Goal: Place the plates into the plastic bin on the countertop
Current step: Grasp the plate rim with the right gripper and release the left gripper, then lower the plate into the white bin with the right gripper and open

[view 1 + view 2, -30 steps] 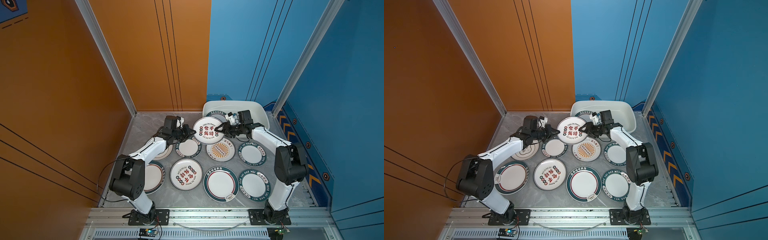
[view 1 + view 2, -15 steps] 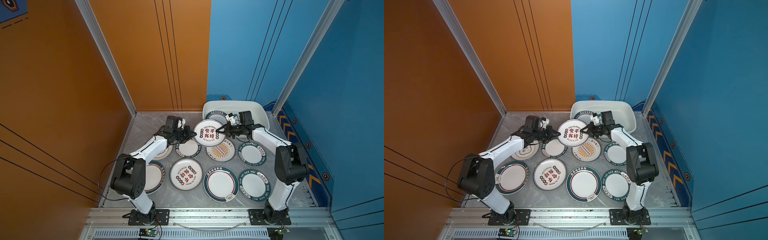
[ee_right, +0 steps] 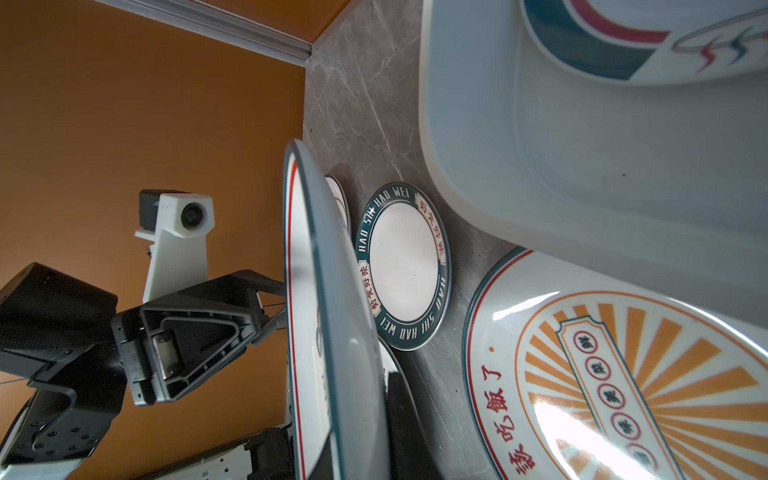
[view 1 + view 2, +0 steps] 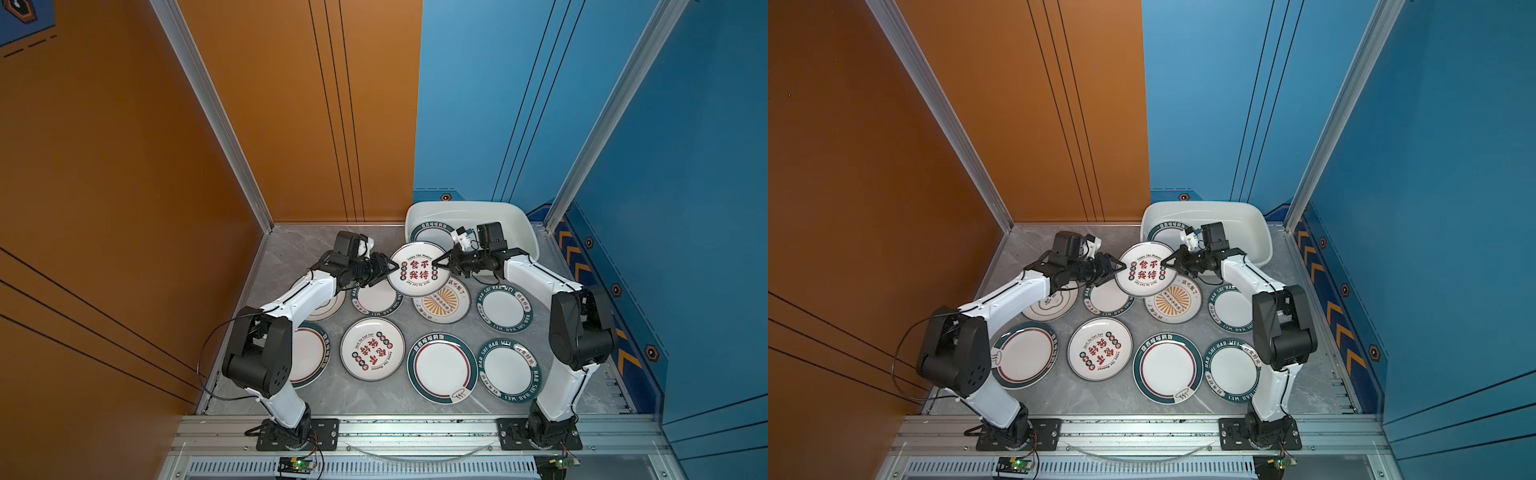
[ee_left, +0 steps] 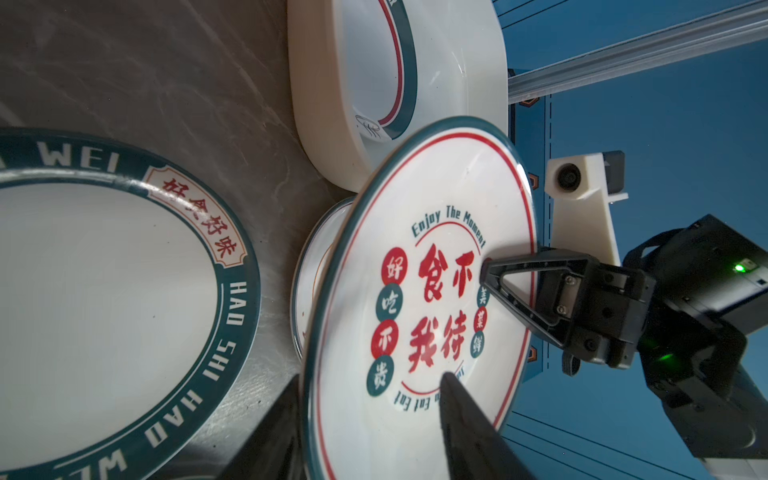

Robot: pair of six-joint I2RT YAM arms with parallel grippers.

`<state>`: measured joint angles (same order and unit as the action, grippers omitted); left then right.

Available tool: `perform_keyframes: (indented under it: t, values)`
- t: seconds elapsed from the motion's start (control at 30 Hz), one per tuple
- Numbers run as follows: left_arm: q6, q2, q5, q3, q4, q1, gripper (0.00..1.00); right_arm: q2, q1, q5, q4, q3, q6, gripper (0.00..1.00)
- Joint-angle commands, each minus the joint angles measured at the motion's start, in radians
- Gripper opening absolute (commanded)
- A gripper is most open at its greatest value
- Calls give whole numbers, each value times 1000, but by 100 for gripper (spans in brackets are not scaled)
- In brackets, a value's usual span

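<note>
Pinching the raised red-character plate [image 4: 419, 272] beside the plastic bin [image 4: 517, 230], the right gripper [image 4: 435, 262] seemed mid-handover; the left gripper [image 4: 388, 272] stood parted around its rim. Next: lifting it over the bin wall.

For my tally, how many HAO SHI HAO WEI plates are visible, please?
3 plates on the countertop: one partly beneath the lifted plate, two along the right side; others may be hidden.
</note>
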<state>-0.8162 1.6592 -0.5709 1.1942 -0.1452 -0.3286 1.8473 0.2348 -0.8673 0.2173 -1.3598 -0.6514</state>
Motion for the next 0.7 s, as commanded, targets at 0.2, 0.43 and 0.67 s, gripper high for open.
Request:
perform_keyframes:
  t: [0.2, 0.43, 0.67]
  values:
    - [94, -157, 106, -76, -80, 4, 98, 44, -108, 142, 182, -248, 42, 0]
    - [106, -278, 133, -172, -91, 65, 98, 201, -156, 264, 258, -483, 10, 0]
    - [132, -312, 113, -203, -147, 104, 98, 377, -166, 304, 302, -679, -25, 0]
